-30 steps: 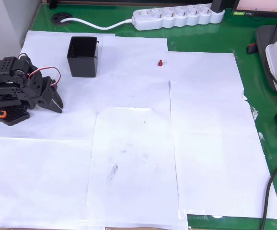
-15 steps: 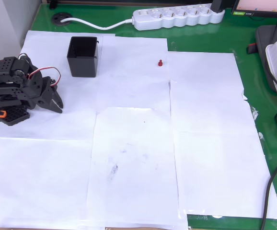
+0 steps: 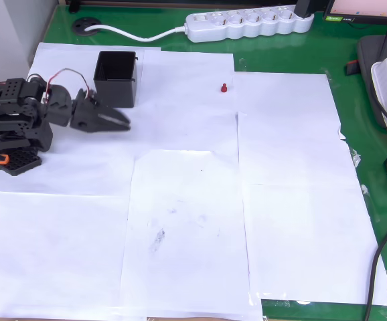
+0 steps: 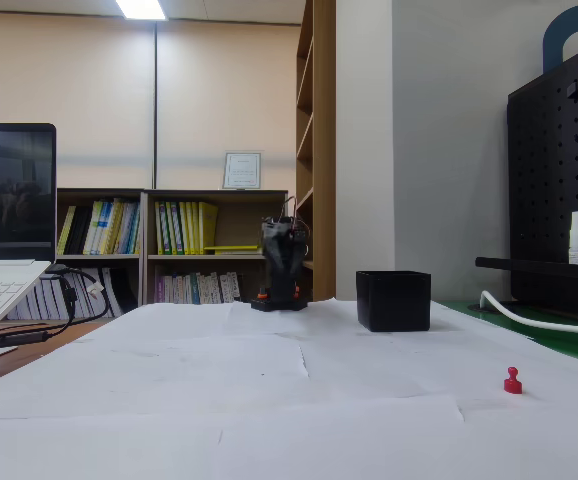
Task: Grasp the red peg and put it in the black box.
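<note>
**A:** ok where's everything sitting? From the overhead view the red peg (image 3: 224, 87) is on the white paper sheets (image 3: 187, 200), out in the open, well to the right of the black box (image 3: 116, 78). Nothing touching it.

**B:** yep, and in the fixed view the peg (image 4: 512, 380) stands upright on its wider end near the right edge, closer to the camera than the box (image 4: 394, 300). The box is upright, open side up.

**A:** what about the tool (image 3: 116, 120)? Overhead it's stretched out from the arm (image 3: 19, 117) toward the right, tip just below the box's lower edge, well apart from the peg.

**B:** fingers look pressed together, no gap I can see, nothing in them. There's a white power strip (image 3: 250, 22) on the green counter (image 3: 294, 57) at the top.
</note>
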`<state>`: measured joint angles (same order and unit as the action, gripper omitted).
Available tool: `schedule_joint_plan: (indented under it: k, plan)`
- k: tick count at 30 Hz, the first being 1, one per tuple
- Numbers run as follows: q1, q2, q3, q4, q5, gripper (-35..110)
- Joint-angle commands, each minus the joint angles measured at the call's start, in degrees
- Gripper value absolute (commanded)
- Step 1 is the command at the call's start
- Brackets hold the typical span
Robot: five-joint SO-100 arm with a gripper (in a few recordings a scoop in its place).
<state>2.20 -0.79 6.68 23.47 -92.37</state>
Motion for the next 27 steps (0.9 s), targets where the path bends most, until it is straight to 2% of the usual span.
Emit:
schedule_joint_plan:
  k: [1,7,11,16,20,27]
  plan:
    - [-1.49,4.57,8.61,-7.03,2.37,0]
    - [-3.69,18.37,20.30,-11.16,5.63,0]
    - [-6.24,36.12,22.59,-33.05,6.24,0]
    - [-8.17,48.34,29.62,-37.97,7.38,0]
    - [-7.91,62.49,32.08,-52.21,5.63,0]
    - [-7.73,79.54,36.30,-65.74,2.81,0]
